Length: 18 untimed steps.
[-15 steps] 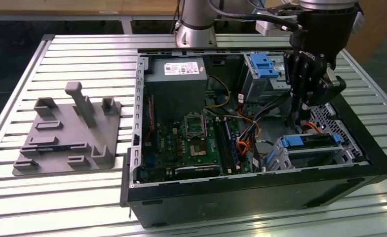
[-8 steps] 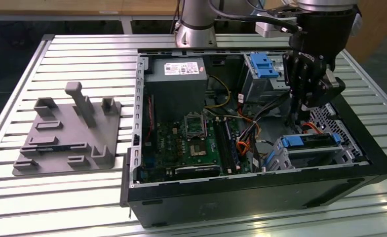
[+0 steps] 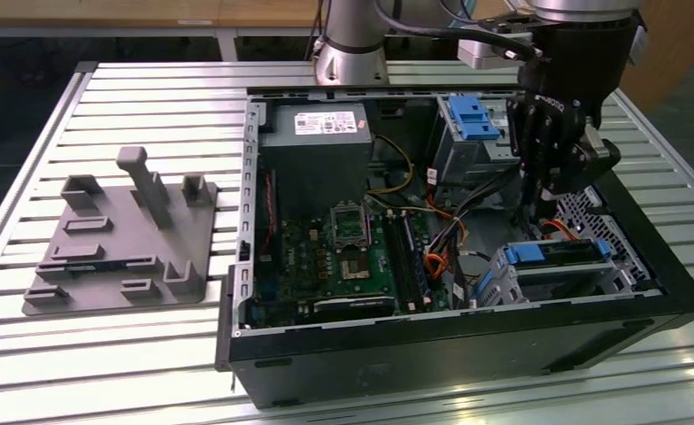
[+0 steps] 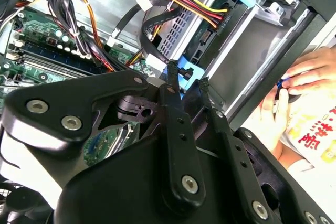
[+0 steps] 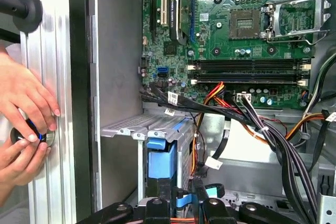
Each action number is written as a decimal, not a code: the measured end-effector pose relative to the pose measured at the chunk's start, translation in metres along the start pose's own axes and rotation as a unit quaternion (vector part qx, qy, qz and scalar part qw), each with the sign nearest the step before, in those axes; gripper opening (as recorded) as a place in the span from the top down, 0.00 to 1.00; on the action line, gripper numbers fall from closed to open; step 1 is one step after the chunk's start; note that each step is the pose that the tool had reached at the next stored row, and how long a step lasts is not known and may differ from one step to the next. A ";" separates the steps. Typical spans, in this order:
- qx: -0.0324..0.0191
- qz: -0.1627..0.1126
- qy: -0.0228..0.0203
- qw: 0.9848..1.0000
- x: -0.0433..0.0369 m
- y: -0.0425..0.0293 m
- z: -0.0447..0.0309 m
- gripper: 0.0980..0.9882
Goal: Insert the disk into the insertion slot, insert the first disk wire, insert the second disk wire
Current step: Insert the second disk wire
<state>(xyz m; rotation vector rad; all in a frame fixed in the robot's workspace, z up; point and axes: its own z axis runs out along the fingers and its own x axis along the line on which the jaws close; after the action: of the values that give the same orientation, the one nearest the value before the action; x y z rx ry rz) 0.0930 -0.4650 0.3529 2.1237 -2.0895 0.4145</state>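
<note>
– On the slatted metal table [image 3: 146, 97], what stands?
– Open computer case [image 3: 442, 350], grey moulded plate [image 3: 111, 257] beside it; wooden panelling [image 3: 265, 9] behind. A person's hands [image 5: 21, 114] hold a dark round object beside the case.
– And the disk [image 3: 556, 255]?
– Seated in its perforated cage [image 3: 625, 252], exterior view's right. Claw [image 4: 187, 77] hangs above; its jaws are part open

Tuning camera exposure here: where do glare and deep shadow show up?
Exterior view: the slatted table glares white toward the picture's bottom, while the computer case is dim inside around the disk. Second wrist view: the gripper is a dark foreground mass, and the background by a person's hand is blown white. First wrist view: the motherboard is evenly lit.
</note>
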 end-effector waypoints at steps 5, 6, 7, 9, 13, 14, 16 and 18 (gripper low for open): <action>0.001 -0.002 0.001 1.000 -0.0007 0.0001 0.0013 0.77; 0.001 -0.003 0.001 1.000 -0.0008 0.0001 0.0015 0.77; 0.001 -0.003 0.001 1.000 -0.0009 0.0002 0.0018 0.77; 0.001 -0.004 0.001 1.000 -0.0012 0.0002 0.0024 0.77; 0.002 -0.005 0.002 1.000 -0.0019 0.0003 0.0033 0.77; 0.002 -0.006 0.003 1.000 -0.0021 0.0004 0.0035 0.77; 0.002 -0.006 0.003 1.000 -0.0025 0.0004 0.0040 0.78; 0.002 -0.007 0.004 1.000 -0.0028 0.0005 0.0044 0.87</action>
<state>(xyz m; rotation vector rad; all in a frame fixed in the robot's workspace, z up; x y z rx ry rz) 0.0930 -0.4636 0.3478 2.1344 -2.0705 0.4244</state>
